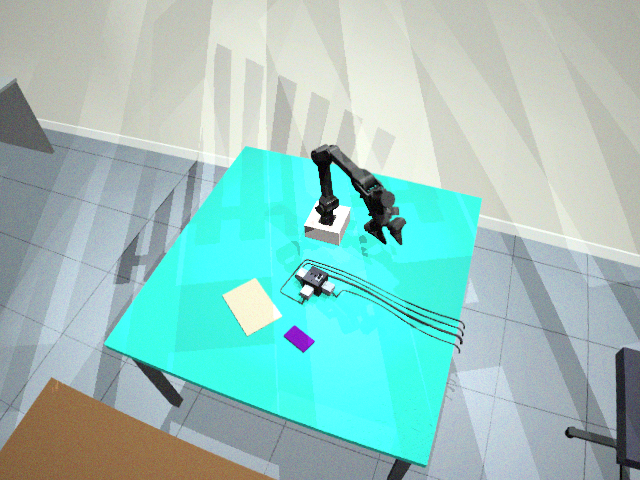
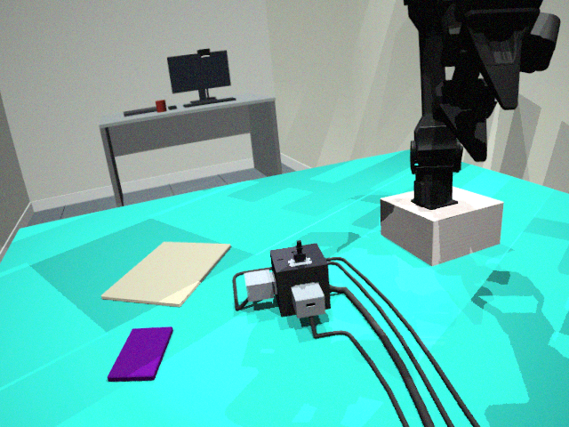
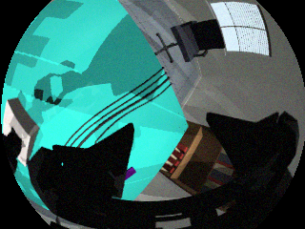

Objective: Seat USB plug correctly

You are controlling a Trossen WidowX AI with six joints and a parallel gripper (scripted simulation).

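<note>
The black power cube (image 1: pixel 310 275) (image 2: pixel 300 276) stands on the turquoise table (image 1: pixel 361 408) (image 2: pixel 220 390). The small dark USB plug (image 2: pixel 300 255) stands upright on the cube's top, over a whitish rim. Which way round it is and how deep it sits are too small to tell. Light grey plugs (image 1: pixel 306 292) (image 2: pixel 260 286) sit in the cube's sides. My gripper (image 1: pixel 392 242) (image 2: pixel 494 133) (image 3: pixel 172 121) is open and empty, well above the table, to the cube's upper right in the top view. The wrist view does not show the USB plug.
Black cables (image 1: pixel 392 298) (image 2: pixel 383 331) run from the cube to the table's right edge in the top view. A cream sheet (image 1: pixel 252 306) (image 2: pixel 167 273) and a purple pad (image 1: pixel 299 338) (image 2: pixel 141 353) (image 3: pixel 130 173) lie near the cube. The arm's base stands on a pale block (image 1: pixel 323 235) (image 2: pixel 466 234).
</note>
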